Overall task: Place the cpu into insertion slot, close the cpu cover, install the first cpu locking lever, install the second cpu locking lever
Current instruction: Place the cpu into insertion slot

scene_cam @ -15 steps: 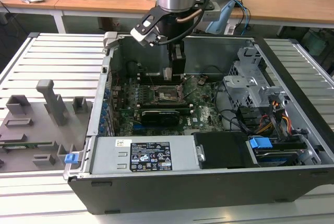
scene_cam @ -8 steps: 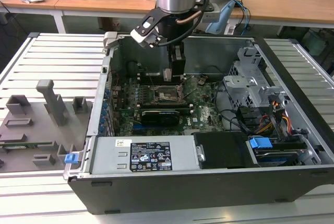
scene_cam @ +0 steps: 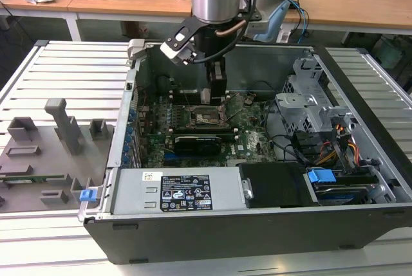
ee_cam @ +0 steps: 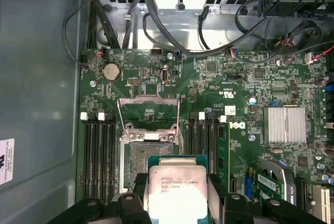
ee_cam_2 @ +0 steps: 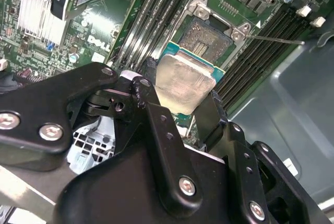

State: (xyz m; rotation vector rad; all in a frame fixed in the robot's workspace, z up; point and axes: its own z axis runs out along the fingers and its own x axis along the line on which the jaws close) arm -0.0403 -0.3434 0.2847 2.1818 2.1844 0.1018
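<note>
**CPU gripped right at the socket, not seated yet**

Slatted metal counter (scene_cam: pixel 64 64) with an open PC case (scene_cam: pixel 257 231) lying on it, wooden desks in the background. The arm reaches down into the case, with the tool (scene_cam: pixel 217 99) low over the motherboard (ee_cam: pixel 219 93).

The tool is clenched on the cpu (ee_cam: pixel 175 195). There's a finger (ee_cam_2: pixel 156 125) on each of two opposite edges, and the silver face points back at both wrist cameras. So the chip isn't in yet; it's sitting between the tips.

The bit that matters is where the insertion slot (ee_cam: pixel 136 158) lies. It's straight ahead of the tool, just past the tips, with its bare contact field open. In the first wrist view the cpu's far edge already overlaps the slot's near edge, and the chip's sides run roughly parallel to the slot's. The second wrist view makes the cpu look a touch tilted against the socket, near edge higher. I can't tell whether it's touching anything underneath.

The cpu cover (ee_cam: pixel 148 134) looks swung open on the far side of the slot from the tool, so nothing blocks the way. A thin locking lever (ee_cam_2: pixel 276 40) sticks out sideways from the slot, and I'd say it's unlatched. As I read it, step one is underway and the cover and lever steps aren't done.
</note>
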